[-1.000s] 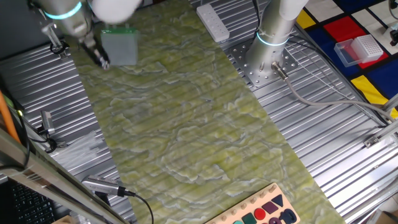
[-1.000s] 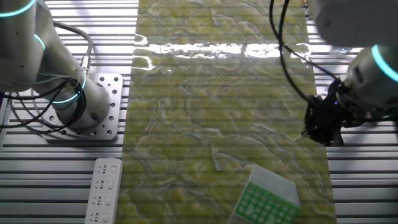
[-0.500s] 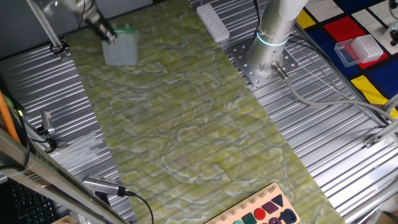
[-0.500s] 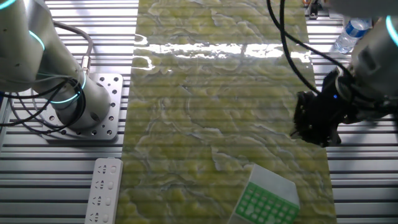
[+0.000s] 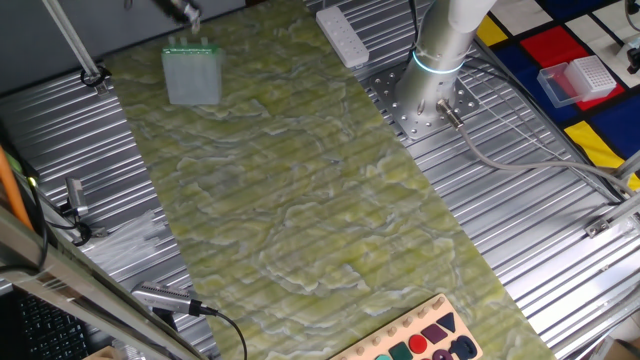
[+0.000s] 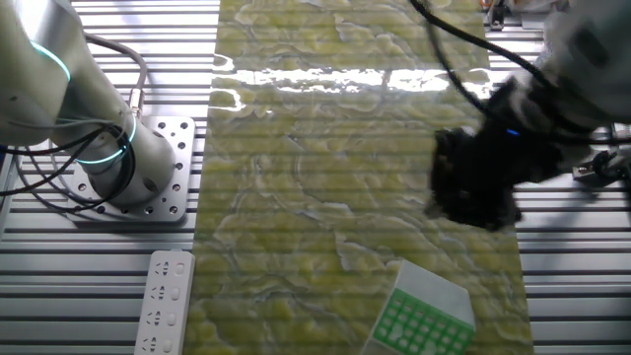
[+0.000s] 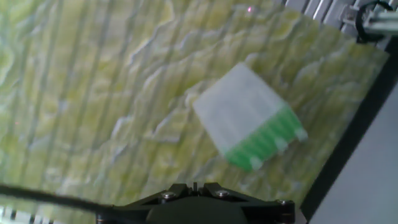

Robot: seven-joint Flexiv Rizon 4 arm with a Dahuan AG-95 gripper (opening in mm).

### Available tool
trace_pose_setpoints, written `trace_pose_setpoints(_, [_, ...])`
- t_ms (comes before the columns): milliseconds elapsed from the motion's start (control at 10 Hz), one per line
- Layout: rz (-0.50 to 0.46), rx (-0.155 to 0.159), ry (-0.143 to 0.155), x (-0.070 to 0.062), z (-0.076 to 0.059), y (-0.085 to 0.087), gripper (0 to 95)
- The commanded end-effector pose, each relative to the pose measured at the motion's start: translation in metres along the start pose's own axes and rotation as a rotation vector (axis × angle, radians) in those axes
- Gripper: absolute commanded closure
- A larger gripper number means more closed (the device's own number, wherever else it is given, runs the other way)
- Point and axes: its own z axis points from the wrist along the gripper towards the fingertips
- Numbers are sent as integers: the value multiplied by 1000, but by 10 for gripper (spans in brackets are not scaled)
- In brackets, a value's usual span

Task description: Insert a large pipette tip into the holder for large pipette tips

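Small rectangular green-topped translucent tip holder (image 7: 249,124) lying ahead and right of black two-finger gripper (image 6: 478,182), jaw state indiscernible.

Ribbed metal table (image 5: 540,230) under a green marbled mat (image 5: 300,200), glare streak across its far end.

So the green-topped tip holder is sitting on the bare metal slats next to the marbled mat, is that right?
Not quite. The green-topped tip holder sits on the marbled mat itself, near its edge, not on the metal slats. The other fixed view shows mat pattern around its base.
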Motion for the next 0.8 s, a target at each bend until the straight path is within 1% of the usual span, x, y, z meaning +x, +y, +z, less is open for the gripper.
trace_pose_setpoints(100, [74, -41, -197, 3, 14, 13, 950])
trace_pose_setpoints(200, [78, -42, -215, 3, 26, 17, 950])
trace_pose_setpoints(400, [83, -42, -231, 4, 36, 22, 950])
trace_pose_setpoints(800, [83, -45, -228, 4, 37, 22, 950])
